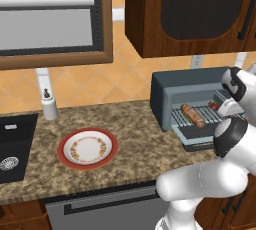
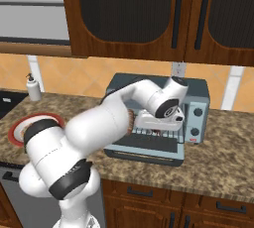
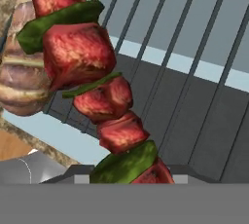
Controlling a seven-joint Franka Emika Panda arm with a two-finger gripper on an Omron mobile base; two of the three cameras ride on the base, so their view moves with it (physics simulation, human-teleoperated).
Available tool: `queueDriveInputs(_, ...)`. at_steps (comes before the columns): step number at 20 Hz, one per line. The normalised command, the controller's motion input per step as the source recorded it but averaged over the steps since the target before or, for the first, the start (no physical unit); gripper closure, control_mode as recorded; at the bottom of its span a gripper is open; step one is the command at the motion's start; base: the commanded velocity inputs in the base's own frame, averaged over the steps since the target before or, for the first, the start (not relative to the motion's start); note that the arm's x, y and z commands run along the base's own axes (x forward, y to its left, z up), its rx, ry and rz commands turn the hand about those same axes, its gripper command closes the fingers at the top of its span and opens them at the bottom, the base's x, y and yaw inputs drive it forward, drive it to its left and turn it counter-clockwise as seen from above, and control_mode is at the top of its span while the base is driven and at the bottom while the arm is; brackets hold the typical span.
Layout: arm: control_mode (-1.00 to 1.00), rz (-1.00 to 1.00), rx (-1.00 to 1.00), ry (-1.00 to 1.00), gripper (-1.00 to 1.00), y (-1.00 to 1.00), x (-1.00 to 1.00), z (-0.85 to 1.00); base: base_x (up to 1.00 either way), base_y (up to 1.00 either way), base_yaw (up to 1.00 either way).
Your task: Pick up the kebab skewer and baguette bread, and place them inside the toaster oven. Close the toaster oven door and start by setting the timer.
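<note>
The blue-grey toaster oven (image 1: 170, 91) (image 2: 196, 90) stands on the counter with the toaster oven door (image 1: 197, 136) (image 2: 149, 145) dropped open. The golden-brown baguette bread (image 1: 192, 115) (image 3: 19, 79) lies on the wire rack (image 3: 194, 72) in the left half of the oven. My gripper (image 3: 129, 172) (image 2: 158, 129) reaches into the oven mouth and is shut on the kebab skewer (image 3: 97, 86) (image 1: 213, 106). The skewer's red chunks and green pieces hang just above the rack, right of the bread. In the left base view my own arm hides the fingers.
A red-rimmed plate (image 1: 87, 149) (image 2: 20, 128) sits on the granite counter left of the oven. A dark sink (image 1: 12, 149) and a soap dispenser (image 1: 49, 105) (image 2: 33, 88) lie further left. The oven's knobs (image 2: 197, 118) are on its right side. Dark wood cabinets hang overhead.
</note>
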Motion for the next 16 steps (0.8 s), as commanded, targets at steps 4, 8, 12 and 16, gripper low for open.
queueDriveInputs(4, -1.0, 0.0, 0.0, 0.0, 1.0, 0.0, 0.12, -0.2, 0.0, 0.0, 0.0)
queueDriveInputs(8, -1.0, 0.0, 0.0, 0.0, 1.0, 0.0, 0.09, -0.17, 0.0, 0.0, 0.0)
queueDriveInputs(12, -1.0, 0.0, 0.0, 0.0, 1.0, 0.0, 0.03, -0.21, 0.0, 0.0, 0.0)
queueDriveInputs(16, -1.0, 0.0, 0.0, 0.0, 1.0, 0.0, 0.01, -0.11, 0.0, 0.0, 0.0)
